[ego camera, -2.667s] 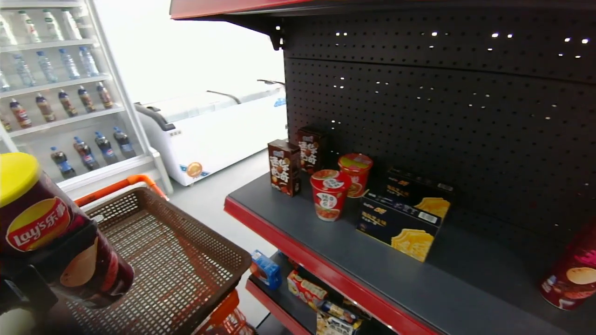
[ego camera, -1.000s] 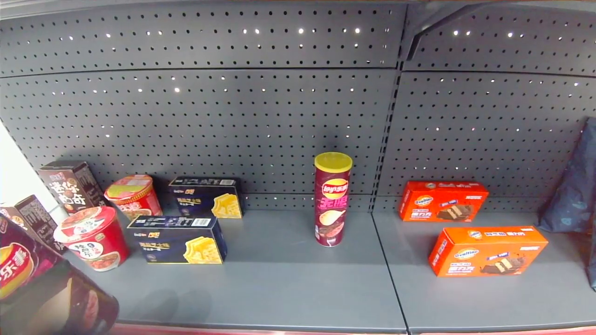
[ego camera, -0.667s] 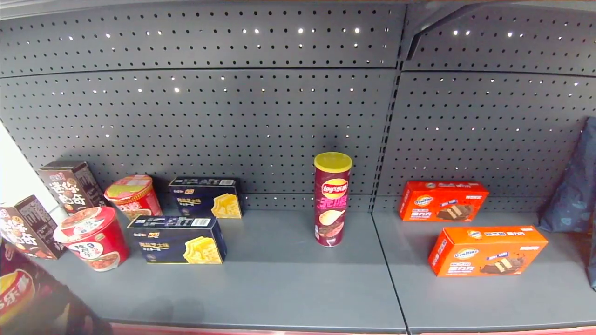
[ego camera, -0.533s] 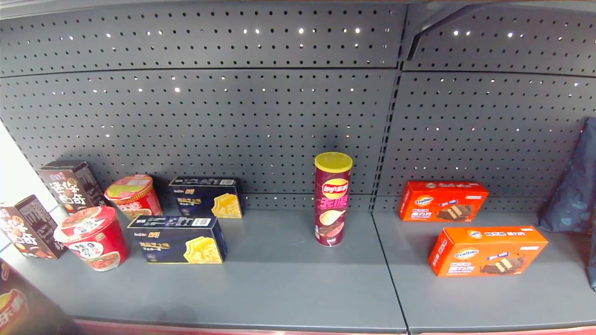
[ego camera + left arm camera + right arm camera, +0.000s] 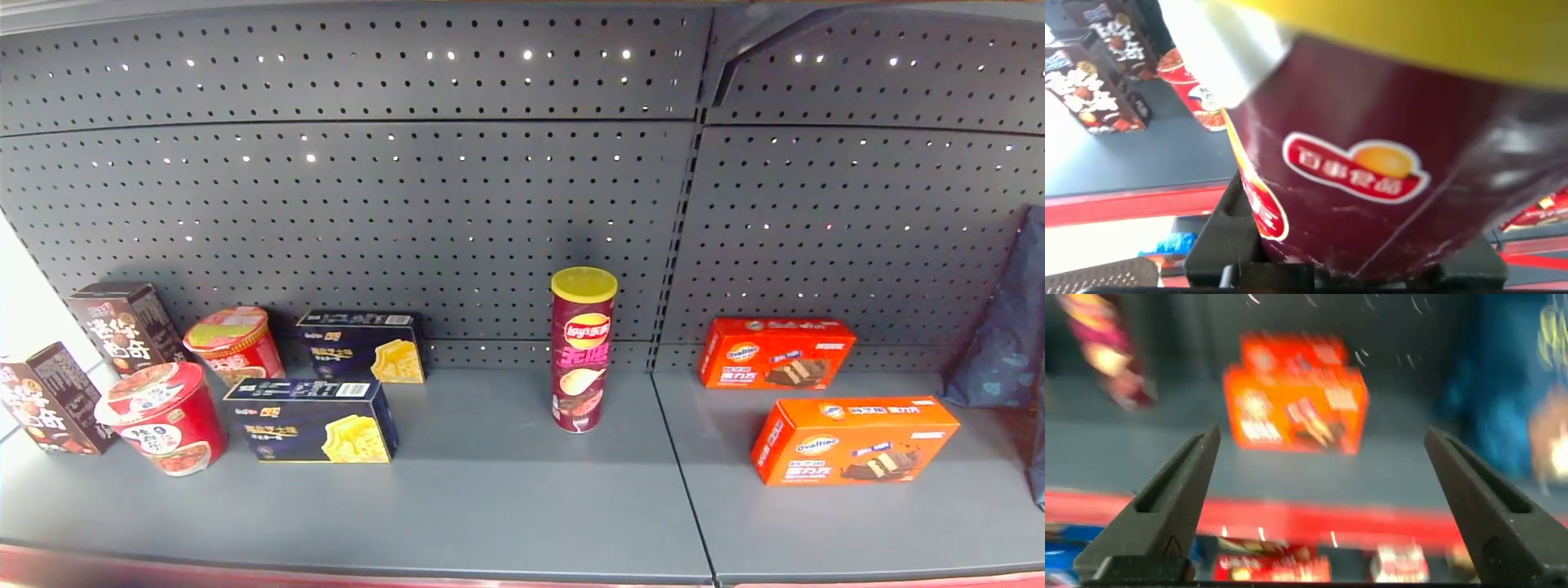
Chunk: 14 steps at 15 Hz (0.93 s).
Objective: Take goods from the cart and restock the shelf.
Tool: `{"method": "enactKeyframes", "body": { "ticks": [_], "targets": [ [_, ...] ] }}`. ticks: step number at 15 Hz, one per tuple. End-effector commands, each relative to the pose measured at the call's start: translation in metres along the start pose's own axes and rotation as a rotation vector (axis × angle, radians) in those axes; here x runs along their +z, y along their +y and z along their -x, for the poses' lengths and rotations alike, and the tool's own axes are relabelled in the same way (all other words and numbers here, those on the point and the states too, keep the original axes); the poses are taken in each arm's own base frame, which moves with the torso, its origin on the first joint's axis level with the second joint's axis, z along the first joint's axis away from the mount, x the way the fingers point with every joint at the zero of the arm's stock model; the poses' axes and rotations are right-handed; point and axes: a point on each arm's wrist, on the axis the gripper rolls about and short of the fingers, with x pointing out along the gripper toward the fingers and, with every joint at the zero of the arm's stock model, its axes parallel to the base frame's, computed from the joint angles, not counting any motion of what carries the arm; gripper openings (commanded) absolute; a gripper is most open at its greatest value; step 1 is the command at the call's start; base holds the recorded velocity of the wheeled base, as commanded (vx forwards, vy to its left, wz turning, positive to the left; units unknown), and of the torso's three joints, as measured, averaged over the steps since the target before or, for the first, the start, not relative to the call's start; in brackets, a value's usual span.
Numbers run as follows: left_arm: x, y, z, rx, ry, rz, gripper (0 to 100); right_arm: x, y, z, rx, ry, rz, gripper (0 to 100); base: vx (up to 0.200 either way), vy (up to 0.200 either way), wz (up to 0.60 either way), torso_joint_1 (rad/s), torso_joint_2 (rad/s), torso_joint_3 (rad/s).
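Note:
A dark red chip can with a yellow lid (image 5: pixel 1372 163) is held in my left gripper (image 5: pixel 1347 265), which is shut on its body just in front of the shelf's red front edge (image 5: pixel 1127 204). A matching chip can (image 5: pixel 584 351) stands upright mid-shelf on the grey shelf board (image 5: pixel 506 498). My right gripper (image 5: pixel 1321 437) is open with nothing in it, level with the shelf front and facing an orange box (image 5: pixel 1294 392).
On the shelf's left are two brown boxes (image 5: pixel 49 396), two red cups (image 5: pixel 163 416) and two dark blue boxes (image 5: pixel 310 420). Two orange boxes (image 5: pixel 853 439) lie on the right, beside a blue bag (image 5: pixel 1000 343). Free board lies in front of the standing can. A cart basket corner (image 5: pixel 1094 273) sits below.
The head camera swung from the cart to face the shelf. Earlier the held can sank out of the head view's lower left corner.

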Motion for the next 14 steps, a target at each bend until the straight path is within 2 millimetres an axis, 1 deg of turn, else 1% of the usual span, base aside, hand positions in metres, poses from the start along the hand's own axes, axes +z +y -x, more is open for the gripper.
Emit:
{"method": "enactKeyframes", "body": {
  "ticks": [1,2,3,4,5,6,9,10,11,12,14],
  "targets": [
    [-0.003,0.0,0.0,-0.008,0.005,-0.004,0,0.086,0.001,-0.054,0.252,0.067,0.032,100,0.0,0.0,0.0,0.0,0.0,0.0],
    [-0.003,0.0,-0.001,-0.012,0.008,-0.013,0,0.077,0.005,-0.056,0.407,0.083,0.072,100,0.0,0.0,0.0,0.0,0.0,0.0],
    [-0.003,0.0,-0.001,-0.017,0.007,-0.012,0,0.077,0.008,-0.061,0.503,0.092,0.09,100,0.0,0.0,0.0,0.0,0.0,0.0],
    [-0.003,-0.001,-0.001,-0.026,0.01,-0.007,0,0.079,0.014,-0.072,0.575,0.108,0.093,100,0.0,0.0,0.0,0.0,0.0,0.0],
    [-0.004,-0.001,-0.001,-0.029,0.012,-0.007,0,0.08,0.016,-0.077,0.597,0.104,0.093,100,0.0,0.0,0.0,0.0,0.0,0.0],
    [-0.005,-0.001,-0.001,-0.034,0.013,-0.007,0,0.078,0.025,-0.093,0.653,0.111,0.091,100,0.0,0.0,0.0,0.0,0.0,0.0],
    [-0.006,-0.001,-0.001,-0.04,0.014,-0.007,0,0.073,0.04,-0.122,0.697,0.16,0.094,100,0.0,0.0,0.0,0.0,0.0,0.0],
    [-0.006,-0.001,-0.001,-0.04,0.014,-0.007,0,0.068,0.049,-0.135,0.741,0.205,0.096,100,0.0,0.0,0.0,0.0,0.0,0.0],
    [-0.006,-0.001,-0.001,-0.039,0.014,-0.005,0,0.065,0.057,-0.144,0.792,0.213,0.094,100,0.0,0.0,0.0,0.0,0.0,0.0],
    [-0.006,-0.001,-0.001,-0.039,0.016,-0.005,0,0.064,0.062,-0.15,0.828,0.207,0.087,100,0.0,0.0,0.0,0.0,0.0,0.0],
    [-0.006,-0.001,-0.001,-0.04,0.013,-0.006,0,0.065,0.075,-0.178,0.961,0.149,0.061,100,0.0,0.0,0.0,0.0,0.0,0.0]
  ]
}}
